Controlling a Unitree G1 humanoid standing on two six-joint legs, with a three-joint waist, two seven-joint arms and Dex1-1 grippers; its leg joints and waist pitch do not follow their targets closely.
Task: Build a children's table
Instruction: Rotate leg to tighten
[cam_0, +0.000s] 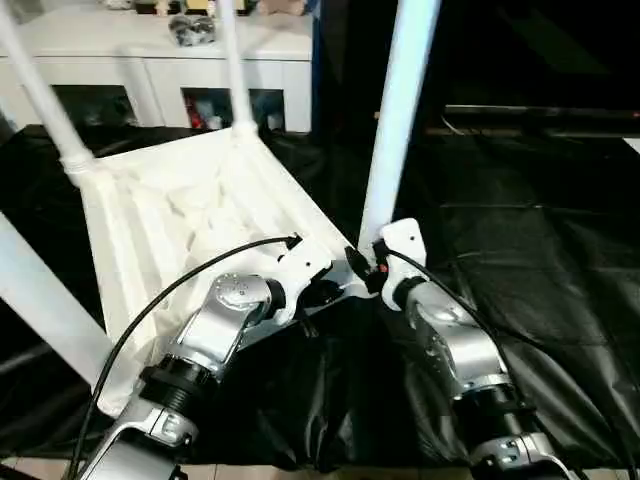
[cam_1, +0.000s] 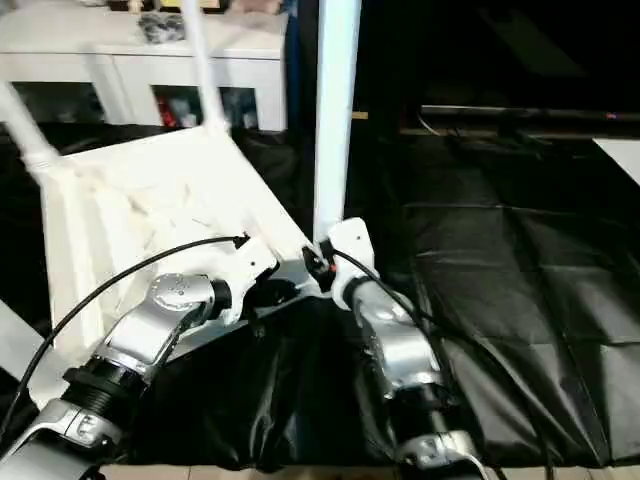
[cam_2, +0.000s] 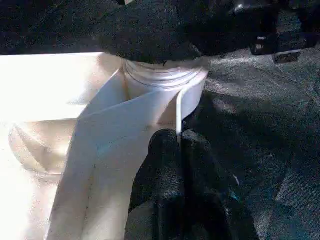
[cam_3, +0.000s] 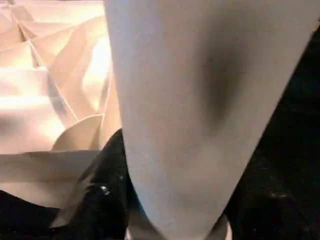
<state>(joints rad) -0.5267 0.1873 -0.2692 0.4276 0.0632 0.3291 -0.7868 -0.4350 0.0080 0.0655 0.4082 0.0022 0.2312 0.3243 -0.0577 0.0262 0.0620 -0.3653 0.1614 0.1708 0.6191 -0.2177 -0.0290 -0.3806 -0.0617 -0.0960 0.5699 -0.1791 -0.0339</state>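
- The children's table (cam_0: 190, 215) lies upside down on black sheeting (cam_0: 530, 240), ribbed underside up, so its corner sockets face upward for the legs.
- The near-corner leg (cam_0: 395, 120) stands upright in its socket; others rise at the far corners.
- The right gripper (cam_0: 372, 262) has its jaws clenched around that leg's base, probably to seat it.
- The left gripper (cam_2: 177, 150) pinches the tabletop's rim beside that socket, likely steadying it.
- A white cabinet (cam_0: 160, 60) stands behind.
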